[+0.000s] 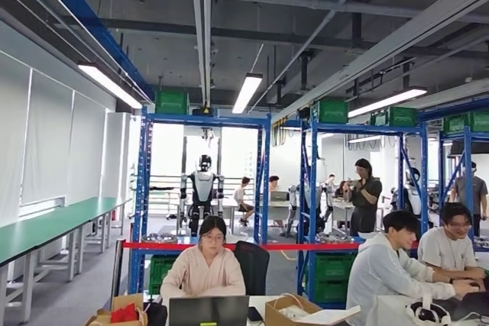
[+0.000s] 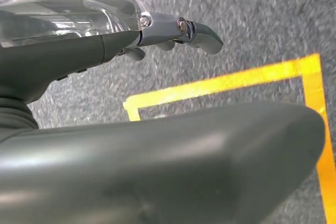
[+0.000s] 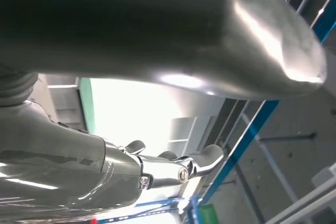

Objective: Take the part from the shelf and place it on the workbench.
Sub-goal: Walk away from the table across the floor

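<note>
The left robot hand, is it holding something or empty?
Empty. In the left wrist view the left robot hand has its fingers stretched out over grey floor with nothing between them.

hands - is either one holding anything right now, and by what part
Nothing is held. The left hand and the right hand both have fingers stretched out with nothing between them.

**Surface finishes**

Left hand (image 2: 166, 77): matt grey plastic thumb, glossy clear cover, polished metal links. Right hand (image 3: 158, 103): same grey shell, shinier under glare. Floor (image 2: 245, 19): rough grey carpet with glossy yellow tape (image 2: 222, 81). Shelf (image 1: 205, 121): blue painted metal. Green bench (image 1: 52, 223): smooth matt top. Boxes (image 1: 291, 312): plain cardboard.
</note>
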Robot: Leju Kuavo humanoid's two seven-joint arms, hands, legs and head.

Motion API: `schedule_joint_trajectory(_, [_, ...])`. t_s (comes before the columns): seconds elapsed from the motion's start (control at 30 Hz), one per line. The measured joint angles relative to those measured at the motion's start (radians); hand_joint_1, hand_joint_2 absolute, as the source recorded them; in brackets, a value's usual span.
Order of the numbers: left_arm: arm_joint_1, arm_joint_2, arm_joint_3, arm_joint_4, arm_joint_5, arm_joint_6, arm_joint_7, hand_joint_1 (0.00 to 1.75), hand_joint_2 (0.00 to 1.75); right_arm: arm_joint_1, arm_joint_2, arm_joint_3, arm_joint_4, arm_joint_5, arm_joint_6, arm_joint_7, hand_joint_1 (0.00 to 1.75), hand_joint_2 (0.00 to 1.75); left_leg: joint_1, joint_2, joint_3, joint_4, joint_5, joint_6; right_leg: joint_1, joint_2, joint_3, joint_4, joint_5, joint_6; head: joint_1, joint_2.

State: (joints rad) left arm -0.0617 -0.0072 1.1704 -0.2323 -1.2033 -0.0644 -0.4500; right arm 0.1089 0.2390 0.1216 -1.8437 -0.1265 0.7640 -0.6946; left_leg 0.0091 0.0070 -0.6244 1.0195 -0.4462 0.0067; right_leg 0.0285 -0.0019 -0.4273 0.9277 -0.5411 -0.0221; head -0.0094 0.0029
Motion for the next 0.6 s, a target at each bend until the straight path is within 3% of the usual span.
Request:
schedule_joint_trajectory(0.07, [0.004,-0.001,0.006,0.0,-0.001,0.001,0.001,0.0,0.0,0.003,-0.006,0.008,0.022,-0.012,-0.021,0.0,0.0,0.0,0.001,-0.003,-0.026,0.065,-0.08,-0.006,-0.005,-0.003,-0.02,-0.012,0.022,-0.011,0.001,0.0])
schedule_joint_trajectory(0.13, [0.007,-0.002,0.013,0.0,-0.001,0.001,0.002,0.0,0.0,0.009,-0.016,0.015,0.048,-0.026,-0.04,0.0,0.0,0.0,0.003,-0.003,-0.052,0.184,-0.167,-0.012,-0.005,-0.006,-0.054,0.003,0.038,-0.015,0.001,-0.001])
schedule_joint_trajectory(0.17, [0.008,-0.001,0.017,0.0,-0.001,0.001,0.002,0.0,0.0,0.014,-0.021,0.018,0.062,-0.03,-0.046,0.0,0.0,0.0,0.004,-0.003,-0.055,0.234,-0.178,-0.015,-0.005,-0.008,-0.072,0.012,0.044,-0.013,0.001,-0.001])
schedule_joint_trajectory(0.23, [0.01,-0.001,0.025,0.0,0.002,0.002,0.002,0.0,0.0,0.022,-0.03,0.023,0.095,-0.034,-0.057,0.0,0.0,0.0,0.009,-0.003,-0.025,0.251,-0.14,-0.023,-0.008,-0.01,-0.112,0.036,0.056,-0.007,0.001,-0.001])
schedule_joint_trajectory(0.27, [0.011,-0.001,0.029,0.0,0.004,0.002,0.002,0.0,0.0,0.025,-0.034,0.025,0.112,-0.036,-0.063,0.0,0.0,0.0,0.013,-0.003,0.011,0.214,-0.112,-0.029,-0.01,-0.01,-0.134,0.052,0.06,-0.003,0.001,-0.001])
schedule_joint_trajectory(0.33, [0.011,-0.002,0.036,0.0,0.009,0.003,0.002,0.0,0.0,0.032,-0.043,0.027,0.144,-0.042,-0.076,0.001,0.0,0.0,0.018,-0.004,0.097,0.093,-0.108,-0.036,-0.011,-0.009,-0.173,0.086,0.065,0.006,0.001,0.0])
schedule_joint_trajectory(0.4, [0.012,-0.003,0.043,0.0,0.011,0.004,0.001,0.0,0.0,0.038,-0.05,0.028,0.174,-0.052,-0.086,0.003,0.0,0.0,0.016,-0.007,0.139,0.018,-0.136,-0.027,-0.009,-0.009,-0.196,0.109,0.073,0.017,0.001,0.0])
schedule_joint_trajectory(0.47, [0.016,-0.004,0.05,0.0,0.013,0.006,0.001,0.0,0.0,0.042,-0.059,0.029,0.208,-0.068,-0.1,0.012,0.0,0.0,0.012,-0.006,0.133,0.009,-0.133,-0.006,-0.011,-0.008,-0.203,0.115,0.083,0.029,0.001,-0.001])
schedule_joint_trajectory(0.5, [0.017,-0.005,0.055,0.0,0.014,0.006,0.001,0.0,0.0,0.046,-0.065,0.028,0.227,-0.079,-0.109,0.018,0.0,0.0,0.012,-0.003,0.127,0.009,-0.124,0.004,-0.013,-0.007,-0.207,0.119,0.074,0.035,0.001,0.0])
schedule_joint_trajectory(0.53, [0.018,-0.006,0.059,0.0,0.015,0.006,0.001,0.0,0.0,0.05,-0.07,0.028,0.247,-0.09,-0.118,0.023,0.0,0.0,0.012,-0.001,0.117,0.008,-0.114,0.013,-0.016,-0.005,-0.213,0.138,0.045,0.042,0.001,0.0])
schedule_joint_trajectory(0.6, [0.019,-0.006,0.068,0.0,0.015,0.008,0.001,0.0,0.0,0.056,-0.083,0.028,0.286,-0.109,-0.129,0.025,0.0,0.0,0.01,0.001,0.09,0.008,-0.09,0.025,-0.021,-0.003,-0.235,0.227,-0.054,0.053,0.001,0.0])
